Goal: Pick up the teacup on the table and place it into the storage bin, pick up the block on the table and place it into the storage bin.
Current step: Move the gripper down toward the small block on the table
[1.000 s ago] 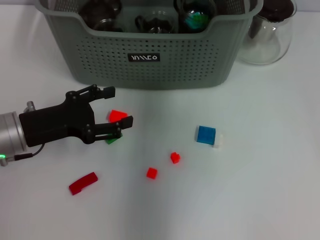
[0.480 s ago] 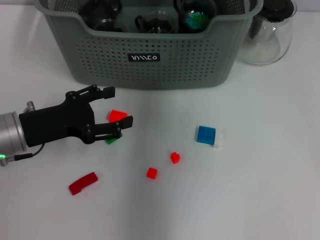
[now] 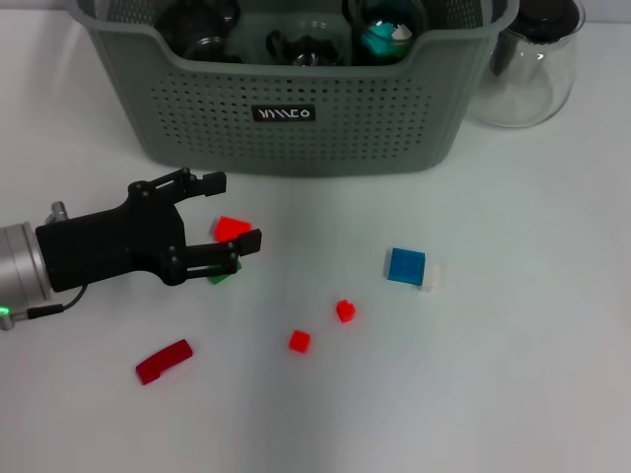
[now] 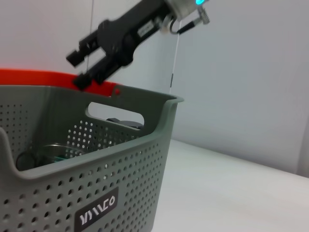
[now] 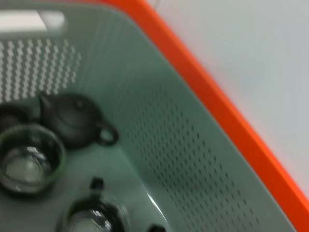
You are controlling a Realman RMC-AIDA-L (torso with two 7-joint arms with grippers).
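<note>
The grey-green storage bin (image 3: 296, 128) stands at the back of the table and holds glass teacups (image 5: 29, 159) and a dark teapot (image 5: 72, 123). No teacup shows on the table. My left gripper (image 3: 232, 210) is open and low over the table in front of the bin. A red block (image 3: 232, 229) lies below its fingers, and a green block (image 3: 222, 276) peeks out under the near finger. My right gripper (image 4: 77, 70) hangs above the bin's rim in the left wrist view, fingers apart with nothing in them.
A blue block (image 3: 405, 266) with a white piece (image 3: 432, 278) lies to the right. Two small red blocks (image 3: 344, 310) (image 3: 299, 341) and a red curved piece (image 3: 164, 361) lie nearer the front. A clear glass carafe (image 3: 527, 69) stands right of the bin.
My left gripper has stayed in place. A coloured patch inside the bin's back right has turned from green-blue to teal and white.
</note>
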